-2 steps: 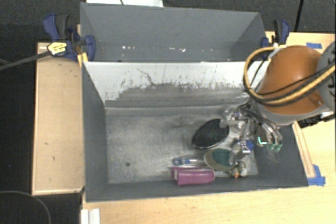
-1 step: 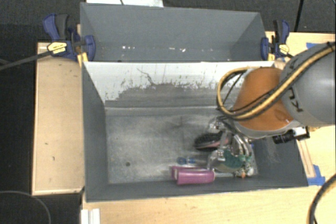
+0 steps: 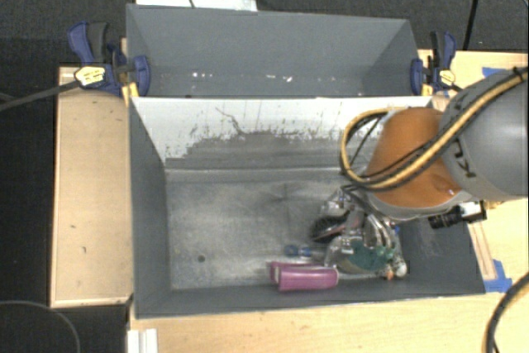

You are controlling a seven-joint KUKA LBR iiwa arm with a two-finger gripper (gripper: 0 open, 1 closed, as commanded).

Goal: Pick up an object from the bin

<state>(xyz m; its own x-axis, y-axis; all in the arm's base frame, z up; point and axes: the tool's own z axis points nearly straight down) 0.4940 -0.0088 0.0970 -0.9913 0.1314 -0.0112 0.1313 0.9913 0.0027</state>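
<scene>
My gripper (image 3: pixel 357 234) is low over the front right part of the bin floor, under the orange cover. A purple tube-shaped thing (image 3: pixel 306 276) lies just in front of it, to its left, along the front wall. A green and white thing (image 3: pixel 368 261) lies right under the gripper, partly hidden by it. A small blue piece (image 3: pixel 293 250) lies to the gripper's left, and a black thing (image 3: pixel 325 228) sits against its left side.
The arm with its orange cover and yellow-black cables covers the bin's right side. The front wall is close in front of the purple thing, and the bin's right wall is near the gripper.
</scene>
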